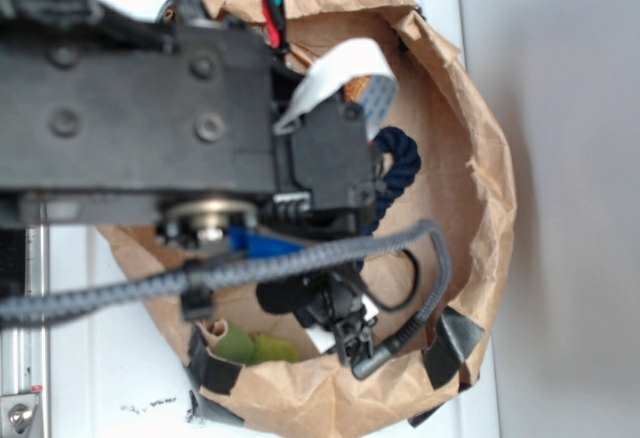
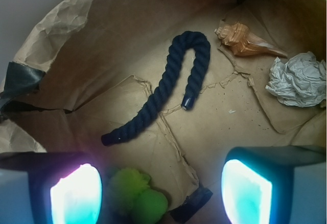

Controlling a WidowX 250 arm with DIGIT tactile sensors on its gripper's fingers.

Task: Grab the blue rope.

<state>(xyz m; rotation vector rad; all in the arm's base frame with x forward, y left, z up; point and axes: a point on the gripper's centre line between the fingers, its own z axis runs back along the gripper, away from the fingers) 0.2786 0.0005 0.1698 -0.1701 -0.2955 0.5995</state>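
The blue rope is a thick dark navy twisted length lying bent like a hook on the brown paper floor of the bag. In the exterior view only a curl of the rope shows beside the arm. My gripper hangs above the bag floor, below the rope in the wrist view, with its jaws wide apart and nothing between them. Its two glowing fingertips frame the bottom of the view. The rope's lower end lies just above the left fingertip, apart from it.
The brown paper bag walls ring the workspace, with black tape patches. An orange seashell and a crumpled white paper lie at the right. A green fuzzy toy sits between the fingertips. A grey braided cable crosses the exterior view.
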